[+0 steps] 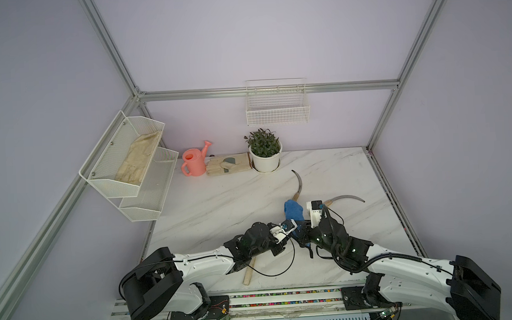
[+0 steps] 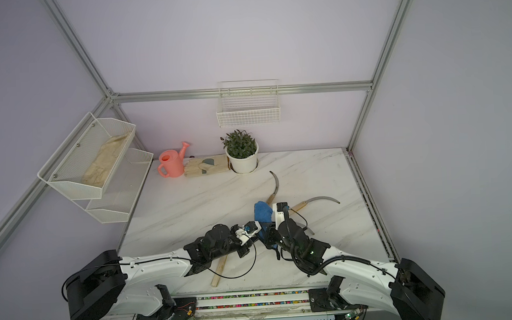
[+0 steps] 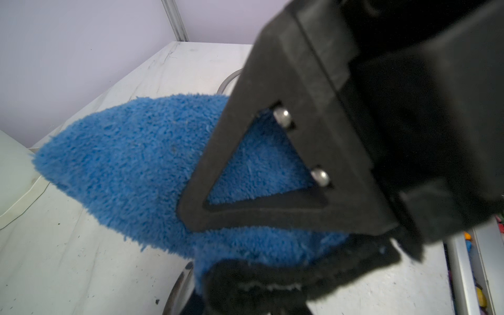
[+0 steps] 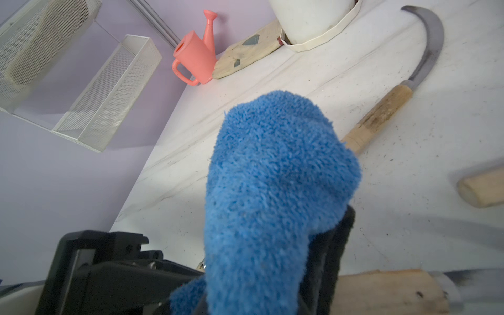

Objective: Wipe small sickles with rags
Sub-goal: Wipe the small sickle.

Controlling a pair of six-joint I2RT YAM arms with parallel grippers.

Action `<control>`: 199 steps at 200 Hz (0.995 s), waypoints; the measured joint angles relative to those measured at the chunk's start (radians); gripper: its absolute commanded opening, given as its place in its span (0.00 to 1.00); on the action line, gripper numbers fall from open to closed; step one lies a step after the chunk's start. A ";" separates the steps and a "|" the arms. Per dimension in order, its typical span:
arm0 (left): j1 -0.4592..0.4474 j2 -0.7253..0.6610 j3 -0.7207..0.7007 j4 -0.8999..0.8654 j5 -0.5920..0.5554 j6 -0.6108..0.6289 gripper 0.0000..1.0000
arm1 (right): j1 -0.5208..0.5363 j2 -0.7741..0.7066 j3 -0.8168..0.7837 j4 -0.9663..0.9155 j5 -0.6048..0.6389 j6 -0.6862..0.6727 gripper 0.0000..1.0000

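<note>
The blue rag (image 1: 293, 211) stands up at the front middle of the table, in both top views, between my two grippers. My right gripper (image 4: 251, 300) is shut on its lower part. My left gripper (image 3: 253, 300) is shut on its blue cloth. One small sickle (image 1: 298, 182) lies behind the rag, its handle partly hidden. Another sickle (image 1: 345, 197) lies to the right. A third sickle shows only its wooden handle (image 1: 250, 271) from under my left arm. A wooden handle (image 4: 381, 291) lies just under the right gripper.
At the back stand a pink watering can (image 1: 194, 162), a beige glove (image 1: 228, 164) and a potted plant (image 1: 265, 152). White mesh shelves (image 1: 126, 167) hang on the left wall and a wire basket (image 1: 277, 110) on the back wall.
</note>
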 measured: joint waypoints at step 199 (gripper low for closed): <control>0.009 -0.035 -0.010 -0.034 0.031 -0.002 0.00 | 0.005 -0.014 -0.060 0.074 0.007 0.010 0.00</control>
